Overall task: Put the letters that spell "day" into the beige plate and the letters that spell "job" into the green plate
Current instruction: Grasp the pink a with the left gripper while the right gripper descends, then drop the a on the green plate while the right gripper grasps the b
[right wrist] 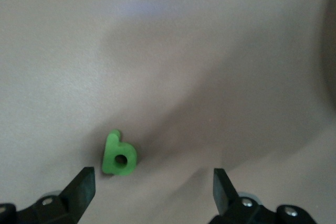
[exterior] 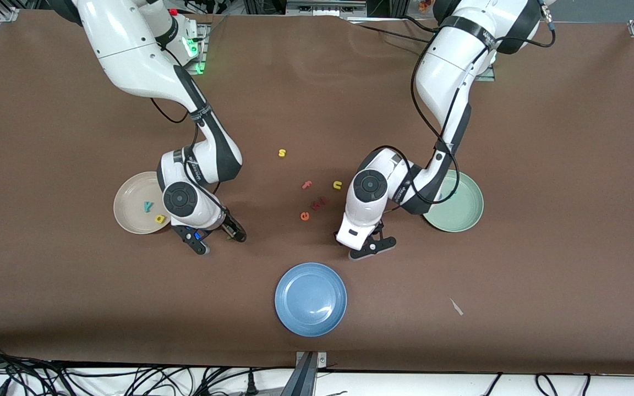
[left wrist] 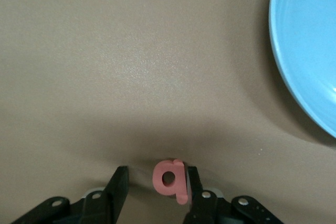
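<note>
Seen from above, two white robot arms bend low over a brown bench (exterior: 542, 165).

The left pincer (exterior: 373, 247) hangs just above the bench, between the blue plate (exterior: 310, 298) and the green plate (exterior: 468, 212). Its wrist view shows it (left wrist: 156, 177) half spread around the red-pink b (left wrist: 173, 174). The letter touches one finger, and a gap remains at the other, so nothing is pinched yet.

The right pincer (exterior: 218, 241) is low beside the beige plate (exterior: 127, 209), on the side toward the middle of the bench. Its wrist view shows it (right wrist: 153, 179) spread wide, with the green b (right wrist: 118, 156) lying flat on the bench close to one finger.

The teal y (exterior: 147, 207) and yellow a (exterior: 159, 219) already lie in the beige plate. The left arm covers part of the green plate, so its contents cannot be told. Spare letters, among them a yellow s (exterior: 282, 153), a pink f (exterior: 307, 185), a yellow u (exterior: 337, 185) and an orange e (exterior: 305, 216), lie between the arms, farther from the front camera than the blue plate.

Both letters sit off centre in their pincers. As the fingers come together, one would likely reach the foam first and push it sideways. The letter could then twist, tip up, or be caught only by a thin edge. A weak hold like that could drop the letter short of its plate.
</note>
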Motion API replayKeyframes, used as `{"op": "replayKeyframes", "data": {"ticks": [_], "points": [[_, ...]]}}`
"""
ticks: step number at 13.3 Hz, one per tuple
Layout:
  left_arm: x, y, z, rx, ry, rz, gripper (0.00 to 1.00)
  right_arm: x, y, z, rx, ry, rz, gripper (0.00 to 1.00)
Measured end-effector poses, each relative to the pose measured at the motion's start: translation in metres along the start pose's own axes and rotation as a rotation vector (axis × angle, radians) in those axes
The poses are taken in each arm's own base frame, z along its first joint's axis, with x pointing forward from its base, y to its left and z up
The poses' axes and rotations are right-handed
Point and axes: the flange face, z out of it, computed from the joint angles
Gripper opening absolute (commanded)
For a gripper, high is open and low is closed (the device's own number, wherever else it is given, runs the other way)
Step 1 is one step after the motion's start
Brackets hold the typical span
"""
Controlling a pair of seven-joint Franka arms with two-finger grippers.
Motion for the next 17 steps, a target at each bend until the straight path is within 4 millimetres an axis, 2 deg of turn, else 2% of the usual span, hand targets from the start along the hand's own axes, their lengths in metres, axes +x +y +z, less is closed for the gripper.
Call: {"op": "replayKeyframes", "data": {"ticks": [7,11,12,14,17], "points": [[0.000,0.000,0.000,-0.002,0.001,0.000,0.46,0.004,-0.003,-0.004,-0.012,0.048,-0.039,0.98],[0.001,-0.001,0.001,0.001,0.002,0.000,0.29,0.006,-0.012,-0.004,0.001,0.055,-0.042,0.98],[0.001,-0.001,0.001,0.001,0.002,0.000,0.25,0.006,-0.012,-0.001,-0.002,0.054,-0.042,0.95],[0.002,-0.002,0.001,0.002,0.004,-0.001,0.00,0.006,-0.012,0.004,-0.008,0.051,-0.042,0.88],[0.006,-0.004,0.000,0.005,0.011,-0.004,0.00,0.004,-0.012,0.009,-0.014,0.048,-0.041,0.69]]}}
